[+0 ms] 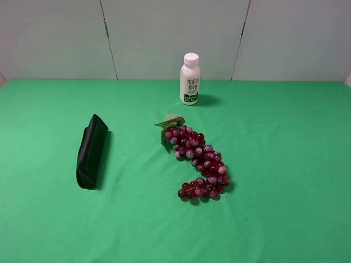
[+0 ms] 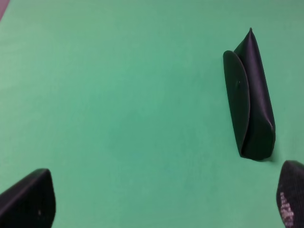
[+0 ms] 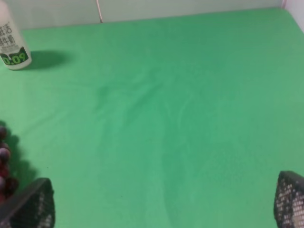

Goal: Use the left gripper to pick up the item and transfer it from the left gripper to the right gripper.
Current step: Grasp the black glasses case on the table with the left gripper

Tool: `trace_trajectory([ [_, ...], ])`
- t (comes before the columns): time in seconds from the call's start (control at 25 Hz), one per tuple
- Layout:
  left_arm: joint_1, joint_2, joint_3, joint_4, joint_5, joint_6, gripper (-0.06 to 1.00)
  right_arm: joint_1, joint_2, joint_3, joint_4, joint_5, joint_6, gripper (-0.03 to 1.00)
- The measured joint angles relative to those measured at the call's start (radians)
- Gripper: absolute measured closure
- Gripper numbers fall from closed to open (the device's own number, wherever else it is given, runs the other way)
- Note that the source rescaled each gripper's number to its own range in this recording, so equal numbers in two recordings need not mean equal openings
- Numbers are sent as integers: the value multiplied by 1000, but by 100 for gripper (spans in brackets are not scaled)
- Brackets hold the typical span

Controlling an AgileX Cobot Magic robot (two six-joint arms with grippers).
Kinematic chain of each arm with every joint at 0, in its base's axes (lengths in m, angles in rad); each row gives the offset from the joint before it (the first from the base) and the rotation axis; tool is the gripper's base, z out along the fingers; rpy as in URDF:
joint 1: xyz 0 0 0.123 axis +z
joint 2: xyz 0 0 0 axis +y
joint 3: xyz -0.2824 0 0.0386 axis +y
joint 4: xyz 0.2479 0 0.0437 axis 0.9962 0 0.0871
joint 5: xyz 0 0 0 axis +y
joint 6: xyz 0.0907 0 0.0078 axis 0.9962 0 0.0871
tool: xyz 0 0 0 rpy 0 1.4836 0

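Note:
The item, a long matte black soft case (image 1: 91, 152), lies flat on the green cloth at the left. It also shows in the left wrist view (image 2: 249, 97). My left gripper (image 2: 164, 199) is open and empty; its two black fingertips (image 2: 27, 199) show at the frame corners, well short of the case. My right gripper (image 3: 164, 199) is open and empty over bare green cloth; its fingertips (image 3: 290, 199) frame the view. Neither arm shows in the exterior high view.
A bunch of red-purple grapes (image 1: 198, 160) lies in the middle of the table, also at the edge of the right wrist view (image 3: 4, 166). A white bottle with a green label (image 1: 190, 79) stands at the back; it also shows in the right wrist view (image 3: 10, 40). The grey wall (image 1: 175, 33) bounds the back.

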Motion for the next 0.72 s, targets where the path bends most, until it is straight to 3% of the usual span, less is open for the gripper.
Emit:
trace_trajectory([
  [0.72,0,0,0,0,0,0,5,0,0,0,0,-1,0,-3],
])
